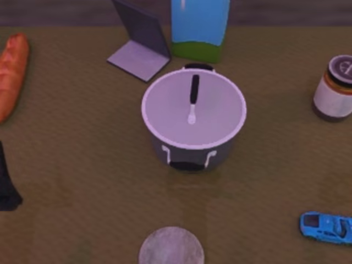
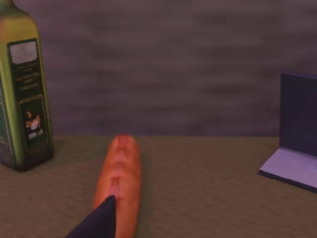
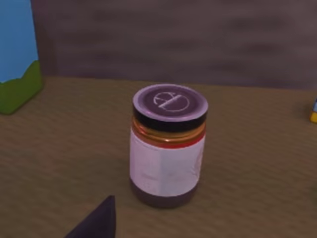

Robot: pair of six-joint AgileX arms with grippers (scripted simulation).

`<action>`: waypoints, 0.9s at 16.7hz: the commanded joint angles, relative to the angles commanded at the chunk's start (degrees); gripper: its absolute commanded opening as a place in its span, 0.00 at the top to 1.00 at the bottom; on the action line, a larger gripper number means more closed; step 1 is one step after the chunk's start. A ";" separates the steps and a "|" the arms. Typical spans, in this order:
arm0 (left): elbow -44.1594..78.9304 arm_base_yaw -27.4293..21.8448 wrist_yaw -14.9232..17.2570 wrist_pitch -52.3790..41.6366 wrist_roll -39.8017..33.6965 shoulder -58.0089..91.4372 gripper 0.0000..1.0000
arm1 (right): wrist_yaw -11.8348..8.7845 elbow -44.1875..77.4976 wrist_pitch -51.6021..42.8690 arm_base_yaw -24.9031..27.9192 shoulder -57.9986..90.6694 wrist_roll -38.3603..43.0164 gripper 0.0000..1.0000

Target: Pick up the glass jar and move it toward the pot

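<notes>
Olive-brown cloth with a fine weave is covering the table [image 1: 82, 181], and a dim grey wall is running behind its far edge. Near the middle of the surface the pot [image 1: 193, 118] is sitting with its pale lilac lid on and the black bar handle on top. At the right edge, well apart from the pot, the glass jar [image 1: 334, 88] is standing upright with its dark lid on; nothing is touching it. Behind the pot a blue-and-green carton [image 1: 199, 27] is rising, with a grey stand [image 1: 140, 44] beside it. A bread loaf [image 1: 12, 71] is lying at the left edge, a flat grey disc [image 1: 171, 247] near the front, and a blue toy car [image 1: 326, 226] at the front right. A green bottle [image 2: 22, 84] is showing in the left wrist view. Whether either gripper's fingers are apart or together, I cannot tell.
</notes>
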 joint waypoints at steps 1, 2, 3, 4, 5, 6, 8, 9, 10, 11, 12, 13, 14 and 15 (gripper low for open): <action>0.00 0.00 0.00 0.00 0.00 0.00 0.00 | 0.05 3.13 -2.14 -0.01 3.32 -1.06 0.00; 0.00 0.00 0.00 0.00 0.00 0.00 0.00 | 0.09 6.68 -4.44 -0.01 6.95 -2.23 0.00; 0.00 0.00 0.00 0.00 0.00 0.00 0.00 | 0.12 10.59 -6.89 0.00 10.84 -3.49 0.00; 0.00 0.00 0.00 0.00 0.00 0.00 0.00 | 0.14 14.85 -9.48 0.02 15.01 -4.85 0.00; 0.00 0.00 0.00 0.00 0.00 0.00 0.00 | 0.16 19.55 -12.26 0.05 19.52 -6.33 0.00; 0.00 0.00 0.00 0.00 0.00 0.00 0.00 | 0.17 24.48 -15.15 0.08 24.23 -7.87 0.00; 0.00 0.00 0.00 0.00 0.00 0.00 0.00 | 0.19 35.04 -21.28 0.16 34.27 -11.14 0.00; 0.00 0.00 0.00 0.00 0.00 0.00 0.00 | 0.19 40.64 -24.52 0.19 39.59 -12.87 0.00; 0.00 0.00 0.00 0.00 0.00 0.00 0.00 | 0.20 46.36 -27.82 0.23 45.02 -14.63 0.00; 0.00 0.00 0.00 0.00 0.00 0.00 0.00 | 0.21 52.19 -31.19 0.28 50.57 -16.43 0.00; 0.00 0.00 0.00 0.00 0.00 0.00 0.00 | 0.21 58.13 -34.62 0.32 56.23 -18.27 0.00; 0.00 0.00 0.00 0.00 0.00 0.00 0.00 | 0.22 64.10 -38.08 0.37 61.93 -20.12 0.00; 0.00 0.00 0.00 0.00 0.00 0.00 0.00 | 0.22 70.09 -41.55 0.42 67.66 -21.98 0.00; 0.00 0.00 0.00 0.00 0.00 0.00 0.00 | 0.22 76.08 -45.01 0.48 73.38 -23.84 0.00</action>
